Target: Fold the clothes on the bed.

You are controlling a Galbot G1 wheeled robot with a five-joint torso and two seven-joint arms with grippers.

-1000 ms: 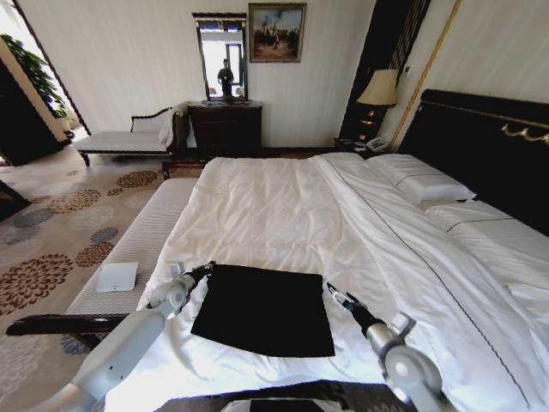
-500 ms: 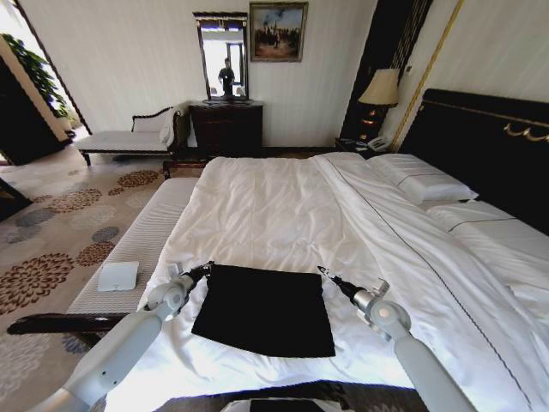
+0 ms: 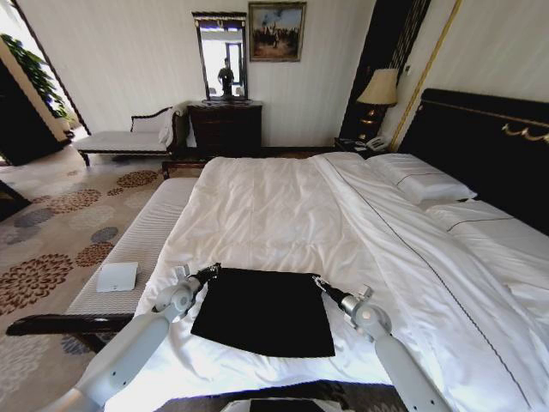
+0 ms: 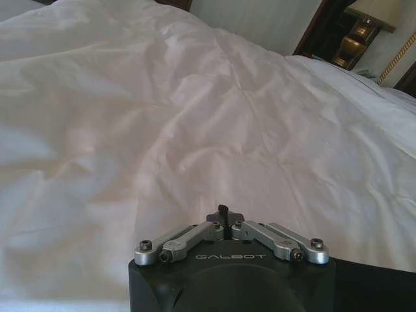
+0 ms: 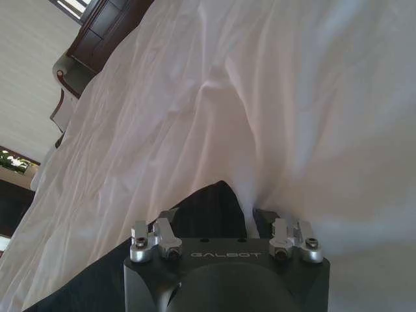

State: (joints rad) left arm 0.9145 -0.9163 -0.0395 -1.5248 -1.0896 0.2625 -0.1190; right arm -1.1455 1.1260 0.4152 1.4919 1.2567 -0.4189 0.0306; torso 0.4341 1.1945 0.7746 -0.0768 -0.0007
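T-shirt (image 3: pixel 264 311), black, lies flat as a rough rectangle on the white duvet (image 3: pixel 266 215) near the foot of the bed (image 3: pixel 480 137), no lettering visible on the upper face.

Left gripper (image 3: pixel 210 272) sits at the shirt's far left corner. In the left wrist view the left gripper's (image 4: pixel 223 212) linkage is drawn together with the dark fingertips meeting at one point; jaws closed, no fabric visible between them. Black cloth shows at the edge of that view beside the gripper body.

Right gripper (image 3: pixel 319 281) sits at the shirt's far right corner. In the right wrist view the right gripper (image 5: pixel 221 214) has its fingers (image 5: pixel 168 216) spread apart, jaws open, with the pointed corner of the black shirt (image 5: pixel 211 208) lying between them on the duvet; contact with the fabric cannot be told.

Pale upholstered bench (image 3: pixel 141 240) stands along the bed's left side, a white flat object (image 3: pixel 117 276) on it. Pillows (image 3: pixel 420 182) rest against the dark headboard. Lamp (image 3: pixel 380 88) stands beyond the bed.
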